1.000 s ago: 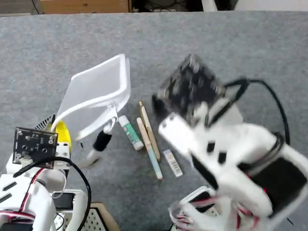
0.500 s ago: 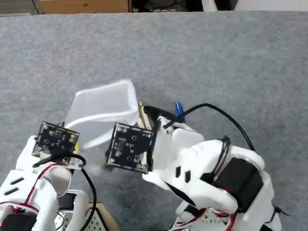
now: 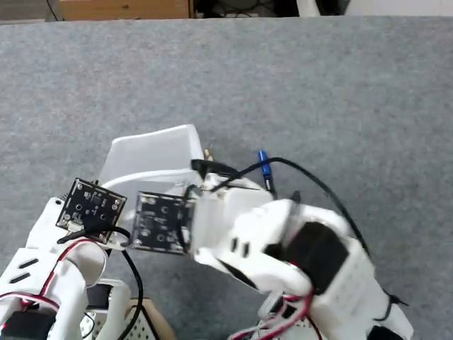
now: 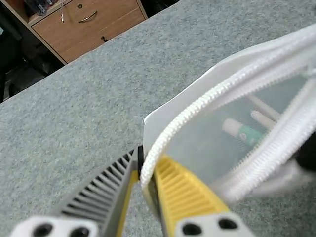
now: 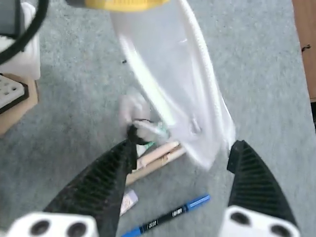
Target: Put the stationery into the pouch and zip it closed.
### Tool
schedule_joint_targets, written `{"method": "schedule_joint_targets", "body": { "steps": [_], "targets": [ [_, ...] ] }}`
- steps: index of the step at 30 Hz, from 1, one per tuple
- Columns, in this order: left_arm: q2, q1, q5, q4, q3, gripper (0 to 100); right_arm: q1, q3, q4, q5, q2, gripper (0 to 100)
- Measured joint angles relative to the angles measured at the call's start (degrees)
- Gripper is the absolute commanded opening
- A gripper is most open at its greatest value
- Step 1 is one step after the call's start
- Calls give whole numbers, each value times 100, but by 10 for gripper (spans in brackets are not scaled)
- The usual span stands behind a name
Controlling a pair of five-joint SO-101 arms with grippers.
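pouch (image 4: 207, 98) clamped in left claw (image 4: 140, 159), pen (image 5: 170, 216) outside

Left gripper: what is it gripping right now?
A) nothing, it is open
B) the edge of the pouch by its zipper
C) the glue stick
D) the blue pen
B: in the left wrist view the left gripper is pinched shut on the edge of the pouch, right at the zipper, while the blue pen lies loose, apart from the pouch.

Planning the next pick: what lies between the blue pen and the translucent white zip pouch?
Right wrist view: two pale wooden pencils, between the pen and the pouch.
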Motion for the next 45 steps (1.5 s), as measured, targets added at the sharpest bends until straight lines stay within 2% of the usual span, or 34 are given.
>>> {"method": "schedule_joint_targets", "body": {
  "steps": [5,13,20,24,34,41,45],
  "targets": [
    [0,79,141,0,0,29,-9,387,-668,0,0,303],
    [0,369,510,132,0,29,-9,422,-774,0,0,296],
    [0,369,510,132,0,29,-9,422,-774,0,0,83],
    [0,369,510,141,0,29,35,519,-774,0,0,11],
    [9,501,818,141,62,30,264,774,-782,0,0,12],
    [-9,510,853,132,563,37,281,809,-782,18,0,12],
    [-18,501,1160,132,589,182,281,809,-782,18,0,12]
  ]
}}
